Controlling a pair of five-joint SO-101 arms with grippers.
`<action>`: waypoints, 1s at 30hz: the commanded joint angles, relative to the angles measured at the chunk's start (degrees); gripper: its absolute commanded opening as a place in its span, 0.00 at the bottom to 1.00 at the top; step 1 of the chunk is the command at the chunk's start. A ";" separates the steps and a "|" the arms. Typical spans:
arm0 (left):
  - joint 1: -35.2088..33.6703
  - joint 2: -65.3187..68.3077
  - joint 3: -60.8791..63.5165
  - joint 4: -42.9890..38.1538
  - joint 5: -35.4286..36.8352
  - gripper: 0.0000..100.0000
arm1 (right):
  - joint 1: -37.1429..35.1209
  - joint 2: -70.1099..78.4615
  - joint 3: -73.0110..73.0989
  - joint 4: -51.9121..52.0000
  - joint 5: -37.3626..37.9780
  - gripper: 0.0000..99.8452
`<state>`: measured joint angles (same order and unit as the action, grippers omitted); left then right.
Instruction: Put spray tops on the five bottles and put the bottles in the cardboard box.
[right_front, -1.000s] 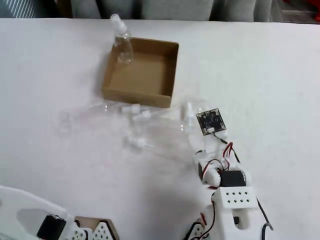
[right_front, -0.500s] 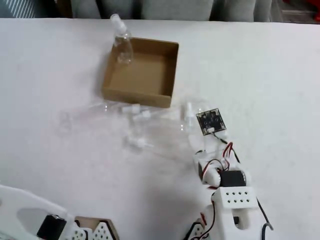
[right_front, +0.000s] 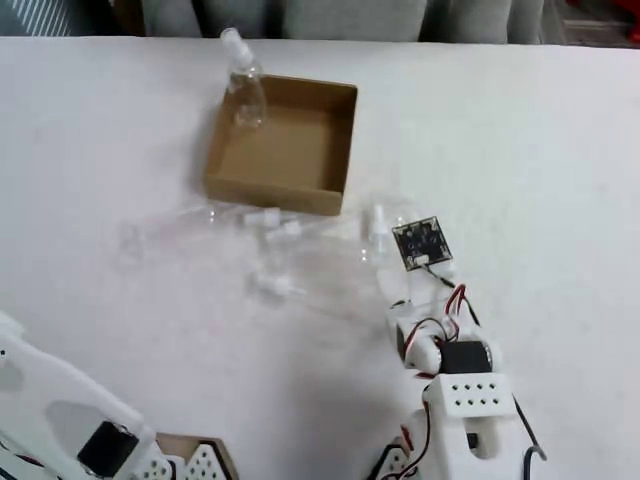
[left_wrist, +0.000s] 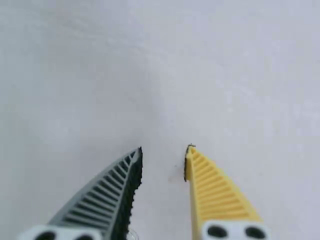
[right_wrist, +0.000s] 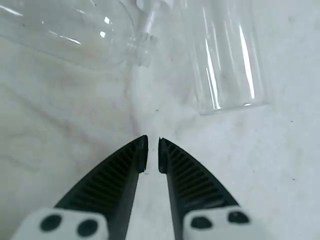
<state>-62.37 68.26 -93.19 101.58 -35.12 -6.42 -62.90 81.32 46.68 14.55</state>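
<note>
Our right end effector (right_wrist: 152, 146) is all but closed: its two black fingers (right_wrist: 120, 175) are drawn to a thin slit, and through it we see only bare counter (right_wrist: 60, 135). Just past the tips lie two clear bottles, neither touching the fingers. One is an open-necked bottle (right_wrist: 65, 30) on its side, its threaded mouth turned toward the middle. Beside it is a straight-walled bottle (right_wrist: 225, 55) whose flat end points back at the fingers. Between them, farther out, we make out a white spray tube (right_wrist: 149, 15). From above, the right arm (right_front: 455, 375) stands by the near edge, right of the middle, with its wrist board (right_front: 422, 243) reaching toward the counter's centre. Just beside that board is a white top (right_front: 378, 222), and more clear bottles and tops (right_front: 272, 285) lie scattered from there toward the left; we cannot count them. Past this scatter sits the cardboard box (right_front: 270, 195), toward the far edge. A capped bottle (right_front: 243, 88) lies across its far left corner, white cap pointing at the far edge and body over the box's inside. Our left end effector (left_wrist: 163, 150) is parted, grey finger (left_wrist: 110, 190) and yellow finger (left_wrist: 210, 190) apart above bare counter. The left arm (right_front: 60, 425) sits at the near left corner.
</note>
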 joint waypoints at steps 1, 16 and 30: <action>3.03 -7.34 -2.20 1.14 4.66 0.15 | -0.57 -0.13 -0.26 -0.75 0.44 0.02; 17.19 -36.18 41.67 0.70 4.22 0.15 | -0.66 -0.40 -0.26 -0.75 0.44 0.02; 40.75 -39.08 47.30 -0.88 3.08 0.15 | -0.66 -0.57 -0.26 -0.75 0.44 0.02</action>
<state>-28.88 33.89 -45.71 101.49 -31.16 -6.42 -62.90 81.32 46.68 14.55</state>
